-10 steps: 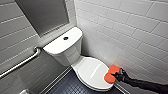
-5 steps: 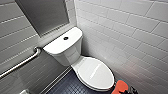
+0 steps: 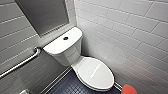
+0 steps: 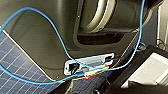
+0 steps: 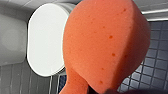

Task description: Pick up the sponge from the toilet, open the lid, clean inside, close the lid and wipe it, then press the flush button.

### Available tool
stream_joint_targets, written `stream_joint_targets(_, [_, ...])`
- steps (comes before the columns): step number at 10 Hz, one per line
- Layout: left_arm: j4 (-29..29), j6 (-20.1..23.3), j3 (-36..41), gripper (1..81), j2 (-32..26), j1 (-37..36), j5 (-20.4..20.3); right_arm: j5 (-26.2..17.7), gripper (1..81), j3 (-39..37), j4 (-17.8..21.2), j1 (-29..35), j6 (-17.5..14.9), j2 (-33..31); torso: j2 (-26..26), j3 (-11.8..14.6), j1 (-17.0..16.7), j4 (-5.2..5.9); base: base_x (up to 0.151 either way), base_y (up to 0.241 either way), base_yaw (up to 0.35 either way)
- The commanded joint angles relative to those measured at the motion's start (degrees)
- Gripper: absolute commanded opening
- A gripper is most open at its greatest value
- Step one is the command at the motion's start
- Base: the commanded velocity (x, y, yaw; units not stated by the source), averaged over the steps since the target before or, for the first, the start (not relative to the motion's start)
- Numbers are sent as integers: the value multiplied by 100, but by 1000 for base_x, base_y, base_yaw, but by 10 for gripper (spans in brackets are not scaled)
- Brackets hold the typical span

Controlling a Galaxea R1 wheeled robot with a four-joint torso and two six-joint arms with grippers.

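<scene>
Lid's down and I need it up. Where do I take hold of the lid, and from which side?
Probably the rounded front rim of the lid, the end away from the tank, coming from the front and hooking under it. It lies flat and smooth with no handle, and it seems hinged at the tank end. The sponge hangs near the front end.

No text, label or number can be read — not on the toilet (image 3: pixel 77 58), not on the tiled walls (image 3: pixel 130 30).

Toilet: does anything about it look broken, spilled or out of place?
Nothing looks damaged or spilled. The lid lies shut and straight on the toilet. The orange sponge is held in the right gripper, off the toilet, beside the bowl.
</scene>
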Motion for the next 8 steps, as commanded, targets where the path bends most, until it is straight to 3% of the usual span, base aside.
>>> stream_joint_targets(1, [25, 16, 94, 811, -4, 241, 115, -1176, 10, 1232, -913, 1706, 54, -470, 0, 0, 0, 0, 0, 0, 0])
stream_joint_targets(3, [25, 16, 94, 811, 5, 241, 115, -1776, 10, 1207, -894, 2464, 81, -72, 0, 0, 0, 0, 0, 0, 0])
stream_joint_targets(4, [17, 16, 94, 811, 5, 241, 115, -2003, 10, 1129, -843, 2770, 81, 179, 0, -201, 0, 0, 0, 0, 0])
stream_joint_targets(6, [17, 16, 94, 811, 22, 232, 123, -2459, 10, 806, -763, 3299, 81, 811, 0, -314, 0, 0, 0, 0, 0])
stream_joint_targets(7, [17, 16, 94, 811, 23, 223, 123, -2820, 10, 384, -763, 3598, 81, 1313, 0, -460, 0, 0, 0, 0, 0])
stream_joint_targets(8, [8, 16, 77, 811, 31, 232, 123, -3206, 10, -246, -736, 3791, 168, 1926, 0, -289, 0, 0, 0, 0, 0])
